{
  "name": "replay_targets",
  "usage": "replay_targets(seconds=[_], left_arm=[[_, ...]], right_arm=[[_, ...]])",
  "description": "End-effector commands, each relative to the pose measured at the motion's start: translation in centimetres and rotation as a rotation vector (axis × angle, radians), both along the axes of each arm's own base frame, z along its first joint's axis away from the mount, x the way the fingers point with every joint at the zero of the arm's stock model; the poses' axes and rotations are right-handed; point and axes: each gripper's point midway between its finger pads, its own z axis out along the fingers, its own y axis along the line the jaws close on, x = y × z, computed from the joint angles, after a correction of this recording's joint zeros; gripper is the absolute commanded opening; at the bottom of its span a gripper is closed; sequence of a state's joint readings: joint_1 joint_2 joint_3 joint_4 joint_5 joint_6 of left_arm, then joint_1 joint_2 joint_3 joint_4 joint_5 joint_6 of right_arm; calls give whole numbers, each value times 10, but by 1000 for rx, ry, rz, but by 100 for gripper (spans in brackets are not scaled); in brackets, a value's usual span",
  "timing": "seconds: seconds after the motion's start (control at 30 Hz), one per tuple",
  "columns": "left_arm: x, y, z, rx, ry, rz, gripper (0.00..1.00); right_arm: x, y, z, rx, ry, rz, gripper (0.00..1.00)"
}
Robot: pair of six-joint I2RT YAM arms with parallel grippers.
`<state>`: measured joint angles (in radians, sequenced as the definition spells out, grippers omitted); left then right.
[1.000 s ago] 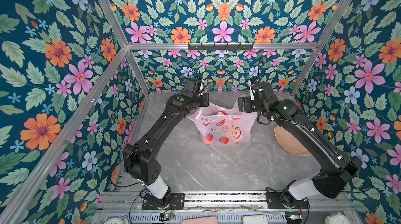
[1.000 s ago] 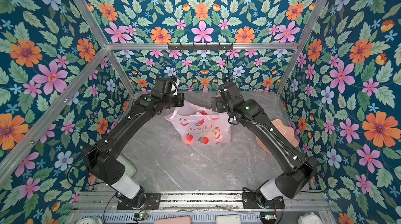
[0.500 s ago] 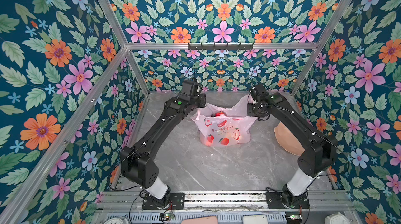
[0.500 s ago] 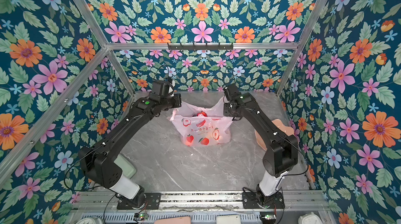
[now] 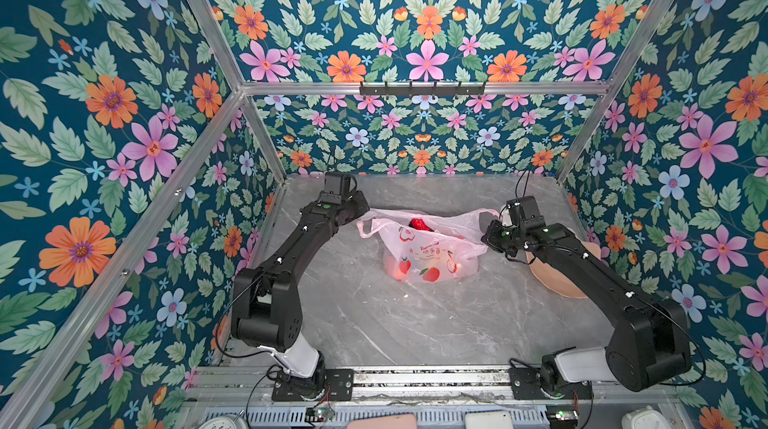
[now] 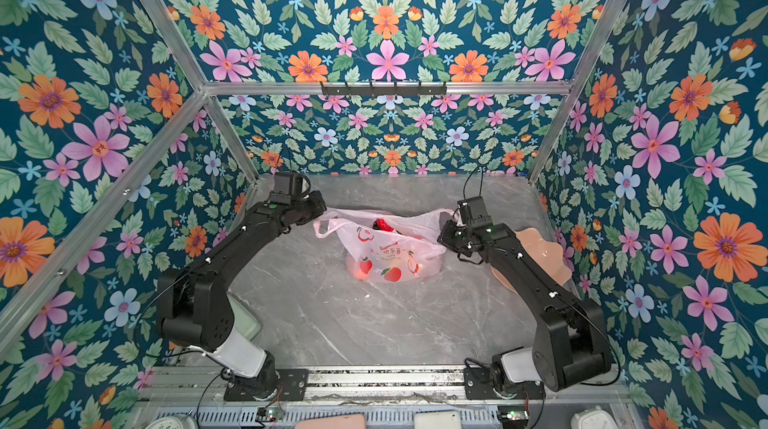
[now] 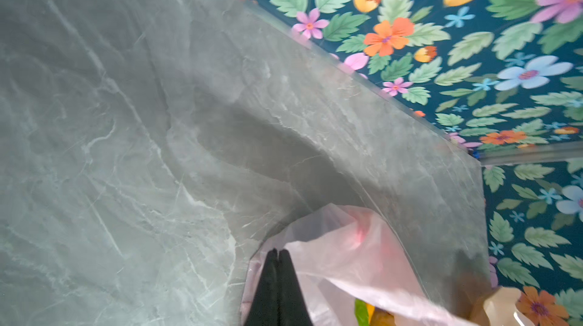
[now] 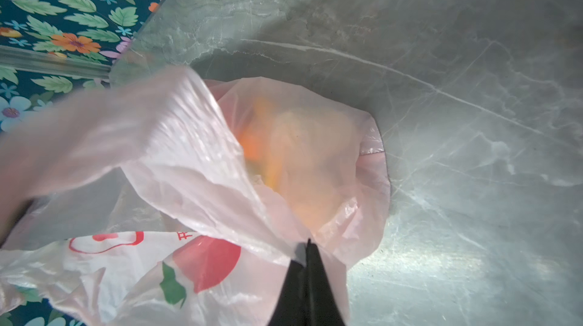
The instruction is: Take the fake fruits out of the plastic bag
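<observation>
**Bag held at both sides, fruits inside**

On the table (image 5: 395, 323) the bag (image 5: 428, 248) sits toward the back, between your two arms, with its mouth up and pulled wide. A plate (image 5: 557, 285) lies to its right, partly under the right arm. The fruits (image 5: 417, 224) are in the bag: a red one shows at the mouth, and orange and pale shapes show through the film.

Your left gripper (image 7: 277, 253) has its fingers together, probably on the handle, though the tips hide the contact. The right gripper (image 8: 307, 244) is clamped on the opposite rim.

Expect thin, soft, slippery film that stretches or slips. The fruits look light and hard, so take them singly through the mouth.
</observation>
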<state>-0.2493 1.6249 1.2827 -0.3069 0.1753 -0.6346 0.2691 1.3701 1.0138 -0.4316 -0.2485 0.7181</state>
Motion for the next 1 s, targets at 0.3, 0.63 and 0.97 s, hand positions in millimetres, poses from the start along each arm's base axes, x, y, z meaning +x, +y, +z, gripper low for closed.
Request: replay_targets(seconds=[0.3,0.63,0.97], left_arm=[[-31,21,45,145,-51,-23,62],[-52,17,147,444,-175,59,76],[-36,-108,109,365,-134,-100,75]], right_arm=[[-2,17,31,49,-205,36,0],[-10,30,45,-52,-289,106,0],[-16,27,52,-82,-337,113,0]])
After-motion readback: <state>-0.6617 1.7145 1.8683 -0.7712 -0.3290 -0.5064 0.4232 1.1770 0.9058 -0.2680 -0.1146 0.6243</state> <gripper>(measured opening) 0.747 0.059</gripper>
